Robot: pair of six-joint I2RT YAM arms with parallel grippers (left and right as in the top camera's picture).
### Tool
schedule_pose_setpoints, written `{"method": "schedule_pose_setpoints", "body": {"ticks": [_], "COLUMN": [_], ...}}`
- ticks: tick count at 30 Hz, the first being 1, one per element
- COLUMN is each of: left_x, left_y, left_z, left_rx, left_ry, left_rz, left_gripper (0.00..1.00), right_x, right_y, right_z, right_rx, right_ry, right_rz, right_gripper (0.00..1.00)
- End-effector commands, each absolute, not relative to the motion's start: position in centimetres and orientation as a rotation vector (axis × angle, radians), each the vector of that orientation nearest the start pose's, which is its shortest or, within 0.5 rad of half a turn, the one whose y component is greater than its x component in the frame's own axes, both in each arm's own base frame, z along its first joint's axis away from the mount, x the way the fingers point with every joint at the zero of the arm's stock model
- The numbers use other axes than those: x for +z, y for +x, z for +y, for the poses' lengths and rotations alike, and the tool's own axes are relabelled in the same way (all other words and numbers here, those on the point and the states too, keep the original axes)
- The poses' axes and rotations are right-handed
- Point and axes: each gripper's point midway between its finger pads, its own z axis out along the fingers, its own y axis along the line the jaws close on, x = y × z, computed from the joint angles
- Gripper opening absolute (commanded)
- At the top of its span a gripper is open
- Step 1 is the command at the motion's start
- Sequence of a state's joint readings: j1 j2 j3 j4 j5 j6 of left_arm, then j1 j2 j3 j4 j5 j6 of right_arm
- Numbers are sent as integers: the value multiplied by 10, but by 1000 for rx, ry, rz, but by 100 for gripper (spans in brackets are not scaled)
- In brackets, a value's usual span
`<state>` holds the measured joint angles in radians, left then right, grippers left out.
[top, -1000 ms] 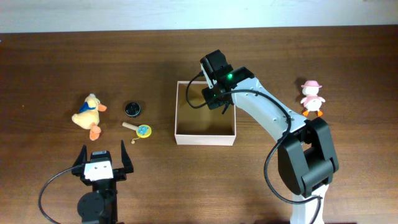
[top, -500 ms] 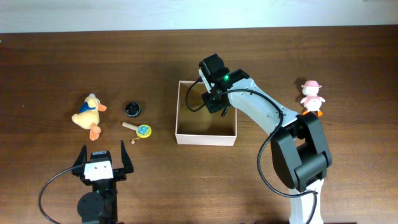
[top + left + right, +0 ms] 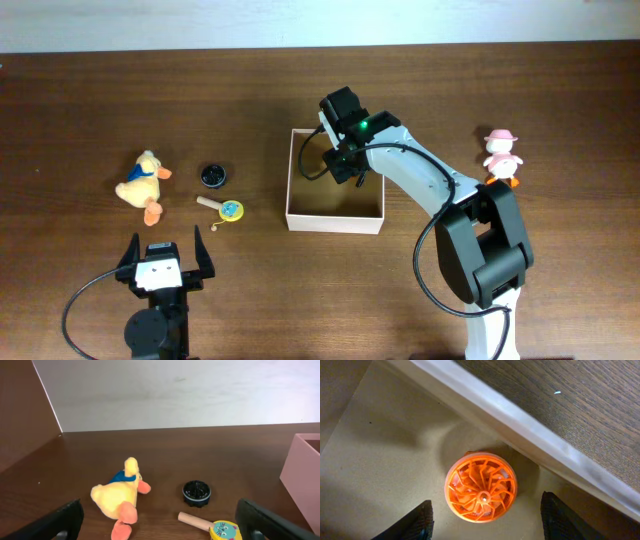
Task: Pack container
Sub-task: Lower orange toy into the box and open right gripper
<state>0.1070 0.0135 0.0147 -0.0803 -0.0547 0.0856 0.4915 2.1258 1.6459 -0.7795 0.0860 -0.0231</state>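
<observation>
The container (image 3: 330,222) is a square cardboard box with white walls and a tan inside, at the table's middle. My right gripper (image 3: 352,172) reaches over its far right corner, open. In the right wrist view an orange finned wheel (image 3: 480,489) lies on the box floor by the white wall (image 3: 520,430), between my open fingers (image 3: 487,527) and not held. My left gripper (image 3: 165,258) is open and empty near the front left. A yellow plush duck (image 3: 143,184), a black round cap (image 3: 212,176) and a small yellow-and-teal rattle (image 3: 225,208) lie left of the box.
A pink-and-white duck figure (image 3: 500,157) stands to the right of the box. In the left wrist view the duck (image 3: 120,500), cap (image 3: 196,493) and rattle (image 3: 212,526) lie ahead, with the box wall (image 3: 302,470) at the right edge.
The box has slid slightly to the right. My right gripper lowered a little over the box's far side, then held still. The left arm has not moved.
</observation>
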Motion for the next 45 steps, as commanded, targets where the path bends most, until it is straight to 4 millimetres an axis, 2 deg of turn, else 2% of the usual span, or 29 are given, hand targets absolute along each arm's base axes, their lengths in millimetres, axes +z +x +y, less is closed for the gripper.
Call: {"method": "schedule_pose_setpoints", "body": {"ticks": [1, 7, 12, 15, 19, 22, 29, 37, 45], "left_x": [157, 157, 157, 157, 157, 157, 157, 157, 157], "left_y": [244, 244, 244, 244, 244, 244, 244, 244, 244], "left_z": [33, 33, 33, 33, 33, 33, 33, 33, 33], "left_rx": [188, 188, 187, 188, 188, 188, 188, 188, 188], "left_ry": [-42, -42, -42, -42, -42, -42, -42, -42, -41], "left_rz": [1650, 1650, 1650, 1650, 1650, 1650, 1650, 1650, 1650], "left_gripper": [99, 99, 99, 99, 99, 99, 99, 99, 99], "right_x": [45, 44, 45, 46, 48, 49, 51, 26, 23], "right_y": [432, 428, 424, 422, 420, 420, 427, 424, 427], "right_z": [217, 224, 239, 248, 258, 265, 267, 266, 262], "right_rx": [-18, 47, 118, 133, 149, 161, 169, 153, 114], "right_ry": [-703, -717, -743, -763, -785, -792, -783, -797, -793], "right_rz": [2722, 2728, 2716, 2701, 2680, 2664, 2637, 2684, 2683], "right_gripper": [59, 57, 33, 29, 16, 11, 10, 4, 4]}}
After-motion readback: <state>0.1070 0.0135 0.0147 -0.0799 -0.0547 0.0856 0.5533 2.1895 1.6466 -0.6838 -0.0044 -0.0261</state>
